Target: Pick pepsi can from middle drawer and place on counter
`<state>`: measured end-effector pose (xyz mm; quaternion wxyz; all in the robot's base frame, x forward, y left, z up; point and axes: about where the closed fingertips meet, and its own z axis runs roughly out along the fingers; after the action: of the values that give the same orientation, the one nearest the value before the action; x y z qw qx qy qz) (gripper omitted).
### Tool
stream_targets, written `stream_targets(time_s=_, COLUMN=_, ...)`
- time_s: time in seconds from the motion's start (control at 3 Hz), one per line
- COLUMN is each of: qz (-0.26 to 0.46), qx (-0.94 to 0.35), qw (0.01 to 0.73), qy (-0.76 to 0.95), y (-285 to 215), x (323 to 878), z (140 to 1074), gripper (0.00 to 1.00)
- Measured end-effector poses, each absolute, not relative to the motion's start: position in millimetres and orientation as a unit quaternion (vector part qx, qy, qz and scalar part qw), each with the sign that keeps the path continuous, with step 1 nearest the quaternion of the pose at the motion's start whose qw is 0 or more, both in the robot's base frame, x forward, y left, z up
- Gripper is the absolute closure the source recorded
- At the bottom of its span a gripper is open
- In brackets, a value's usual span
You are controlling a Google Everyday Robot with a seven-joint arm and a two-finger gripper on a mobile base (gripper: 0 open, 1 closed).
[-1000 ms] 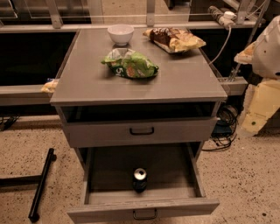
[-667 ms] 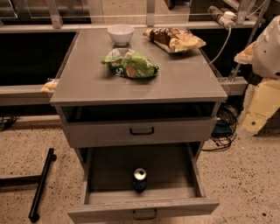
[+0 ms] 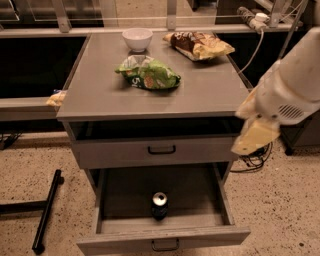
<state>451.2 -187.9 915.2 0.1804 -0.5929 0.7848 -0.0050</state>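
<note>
The pepsi can (image 3: 159, 204), dark with a silver top, stands upright near the front middle of the open middle drawer (image 3: 120, 192). The upper drawer (image 3: 115, 152) is closed. The grey counter (image 3: 100, 95) carries a white bowl (image 3: 137, 38), a green chip bag (image 3: 148, 73) and a brown-yellow chip bag (image 3: 199, 45). My white arm reaches in from the right. Its gripper (image 3: 255, 132) hangs by the cabinet's right edge at upper-drawer height, above and to the right of the can and apart from it.
A black stand leg (image 3: 46, 210) lies on the speckled floor at the left. Cables (image 3: 256, 159) hang by the cabinet's right side, and a power strip (image 3: 252, 14) lies behind the counter. Metal rails run along the back.
My arm has swung left and down toward the cabinet's right front corner. The can, the drawers and the things on the counter have not moved.
</note>
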Motion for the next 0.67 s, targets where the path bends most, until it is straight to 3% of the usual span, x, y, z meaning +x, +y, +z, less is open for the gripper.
stream_targets(time_s=0.33, qz=0.055, qx=-0.594, qw=0.191, qy=0.779, y=-168.2, x=460.7, z=829.8, gripper=0.66)
stream_targets(time_s=0.67, qz=0.053, qx=-0.590, qw=0.204, qy=0.779, y=-165.5, x=470.1, z=823.1, gripper=0.89)
